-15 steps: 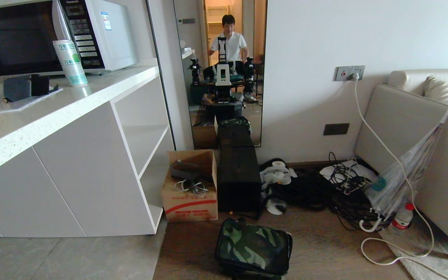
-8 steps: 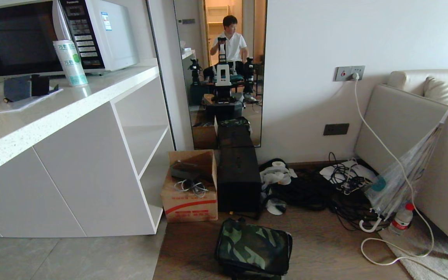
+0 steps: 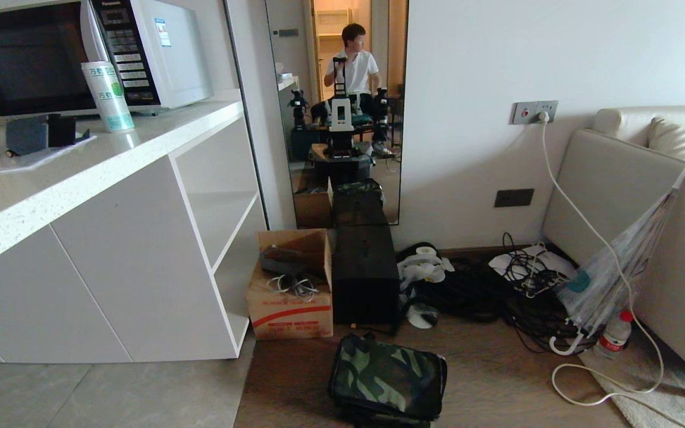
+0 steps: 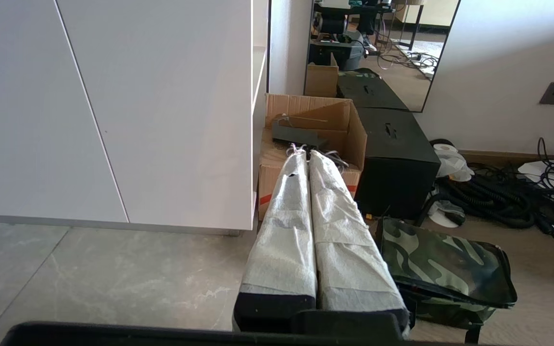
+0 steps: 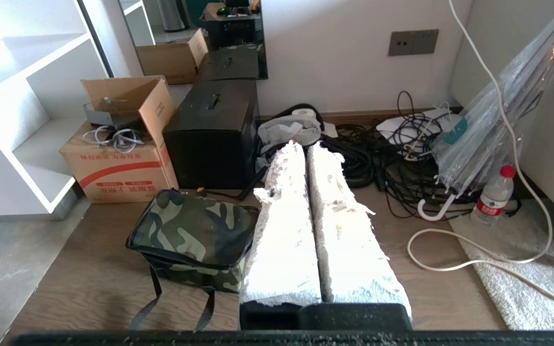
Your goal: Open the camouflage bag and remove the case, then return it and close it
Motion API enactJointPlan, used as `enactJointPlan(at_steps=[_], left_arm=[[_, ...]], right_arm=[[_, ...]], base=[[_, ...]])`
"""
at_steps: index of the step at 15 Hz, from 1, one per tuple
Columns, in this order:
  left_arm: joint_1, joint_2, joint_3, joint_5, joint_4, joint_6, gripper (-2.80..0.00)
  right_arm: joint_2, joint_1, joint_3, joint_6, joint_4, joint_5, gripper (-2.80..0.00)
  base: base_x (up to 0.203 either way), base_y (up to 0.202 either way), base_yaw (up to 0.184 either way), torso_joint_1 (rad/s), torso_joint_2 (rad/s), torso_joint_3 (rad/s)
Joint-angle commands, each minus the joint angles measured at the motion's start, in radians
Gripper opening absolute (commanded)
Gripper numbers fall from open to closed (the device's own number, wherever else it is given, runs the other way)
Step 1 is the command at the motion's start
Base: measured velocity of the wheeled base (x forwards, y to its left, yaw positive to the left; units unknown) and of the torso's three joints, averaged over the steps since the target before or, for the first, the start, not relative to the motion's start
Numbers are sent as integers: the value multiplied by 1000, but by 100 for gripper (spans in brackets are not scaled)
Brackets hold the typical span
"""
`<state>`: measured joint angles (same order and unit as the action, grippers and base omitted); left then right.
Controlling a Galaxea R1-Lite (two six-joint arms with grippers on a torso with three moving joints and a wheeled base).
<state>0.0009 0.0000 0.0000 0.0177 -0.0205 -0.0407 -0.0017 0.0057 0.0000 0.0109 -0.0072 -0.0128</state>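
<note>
From left to right, a brown cardboard box [image 3: 291, 300] and a taller plain black box [image 3: 365, 274] stand by the wall, the zipped green-and-black camouflage fabric bag [image 3: 387, 378] lies on the wooden floor before them, and both white-wrapped grippers, left [image 4: 308, 154] and right [image 5: 301, 146], hover with fingers pressed together, empty.
</note>
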Motion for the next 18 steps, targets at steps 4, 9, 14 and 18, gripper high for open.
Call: enactJointPlan(at_steps=[4, 9, 14, 18], left_arm=[[1, -2, 9, 1, -1, -1, -280], [1, -2, 9, 1, -1, -1, -280], [1, -2, 9, 1, -1, -1, -280], [1, -2, 9, 1, -1, -1, -280]], right_arm=[[2, 0, 2, 0, 0, 0, -280], [2, 0, 2, 0, 0, -1, -280], [2, 0, 2, 0, 0, -1, -280], [2, 0, 2, 0, 0, 0, -280]], base=[[0, 0, 0, 0, 0, 0], [0, 0, 0, 0, 0, 0], [0, 0, 0, 0, 0, 0], [0, 0, 0, 0, 0, 0]])
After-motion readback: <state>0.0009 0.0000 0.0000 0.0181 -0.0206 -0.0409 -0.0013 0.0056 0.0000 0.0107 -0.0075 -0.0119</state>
